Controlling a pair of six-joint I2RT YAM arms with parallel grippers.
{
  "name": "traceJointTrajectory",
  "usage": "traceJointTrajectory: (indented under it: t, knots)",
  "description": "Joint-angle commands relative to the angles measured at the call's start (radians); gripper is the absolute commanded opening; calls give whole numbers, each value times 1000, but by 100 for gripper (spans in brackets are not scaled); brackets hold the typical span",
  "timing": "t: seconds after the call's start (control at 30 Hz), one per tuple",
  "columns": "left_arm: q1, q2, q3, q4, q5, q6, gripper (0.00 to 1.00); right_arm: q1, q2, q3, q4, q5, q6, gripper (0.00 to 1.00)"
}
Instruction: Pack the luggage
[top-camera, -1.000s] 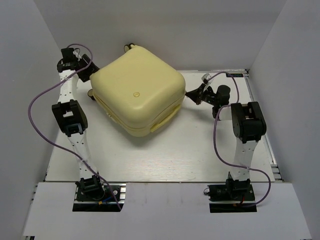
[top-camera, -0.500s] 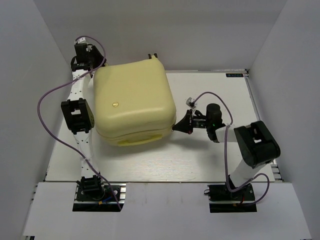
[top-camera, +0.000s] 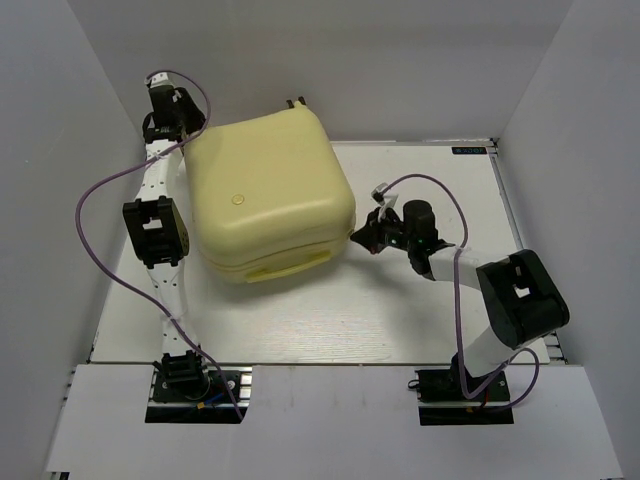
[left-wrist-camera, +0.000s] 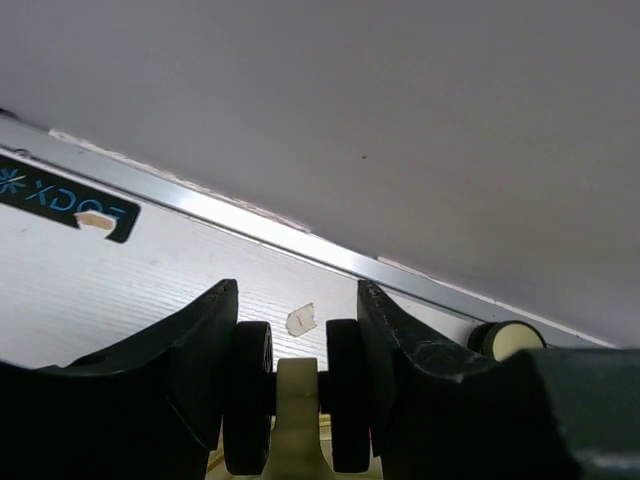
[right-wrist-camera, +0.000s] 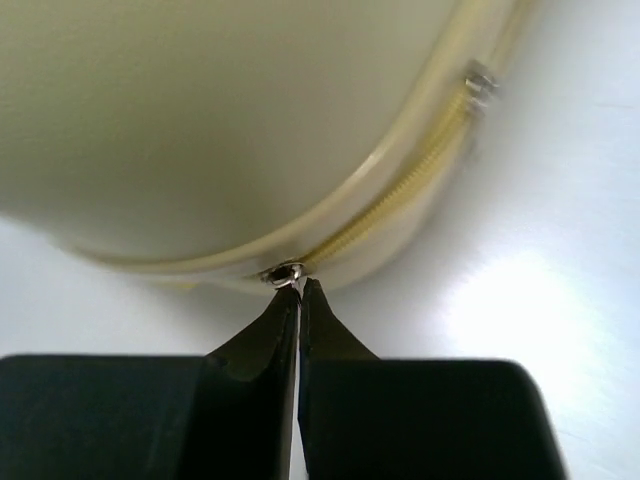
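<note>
The luggage, a pale yellow hard-shell suitcase, lies closed on the white table, left of centre. My left gripper is at its far left corner; in the left wrist view it is shut on a black double caster wheel with a yellow fork. A second caster shows to the right. My right gripper is at the suitcase's right edge. In the right wrist view it is shut on the metal zipper pull of the yellow zipper.
White walls stand close behind and on both sides. An aluminium rim edges the table at the back. A small scrap of tape lies on the table. Purple cables loop off both arms.
The suitcase has turned. My right gripper came down along its right side to the zipper seam. My left gripper stayed at the far left corner.
</note>
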Motion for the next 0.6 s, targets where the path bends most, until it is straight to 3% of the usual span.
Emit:
traceJointTrajectory:
  t: [0.0,0.1,0.3,0.33,0.37,0.4,0.43,0.57]
  knots:
    - [-213,57,-73,-226,259,-40,13,-7,70,99,75,807,-126,0]
    - [-187,67,-79,-209,250,-86,0,-13,53,84,49,846,-94,0]
    - [-156,91,-64,-184,249,-119,0,-30,107,125,98,850,-113,0]
    - [-153,94,-59,-189,244,-120,0,-39,128,144,105,789,-113,0]
    - [-150,87,-61,-192,247,-125,5,-40,128,159,108,770,-112,0]
    - [-148,76,-65,-200,249,-131,57,-40,127,167,98,697,-144,0]
    - [-144,53,-77,-201,249,-130,97,-42,121,167,99,678,-137,0]
    - [-140,-60,-79,-290,97,-88,100,-36,85,142,79,600,-126,0]
